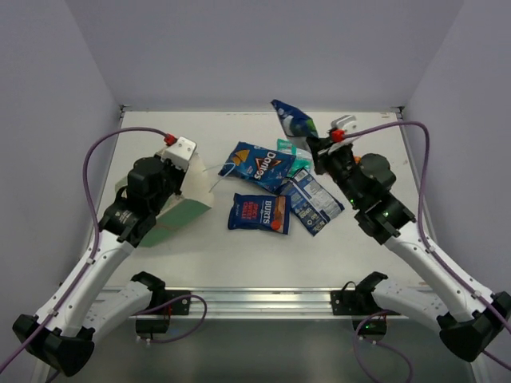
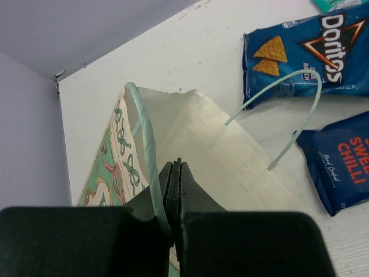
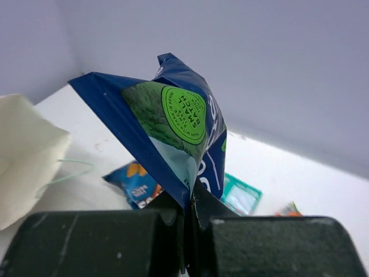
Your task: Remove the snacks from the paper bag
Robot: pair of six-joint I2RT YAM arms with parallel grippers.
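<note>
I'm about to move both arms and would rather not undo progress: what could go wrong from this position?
The right gripper pinches the raised blue packet only by its lower edge; a quick swing might shake it loose. The left gripper is shut on the rim of the paper bag, and the bag's string handle lies over the Doritos packet; pulling the bag could drag that packet.

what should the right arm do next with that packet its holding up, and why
Probably lower the right end effector and let go: it is shut on the blue packet with a green label, held up above the table, while the Doritos packet lies flat beside the paper bag, whose rim the left end effector pinches.
</note>
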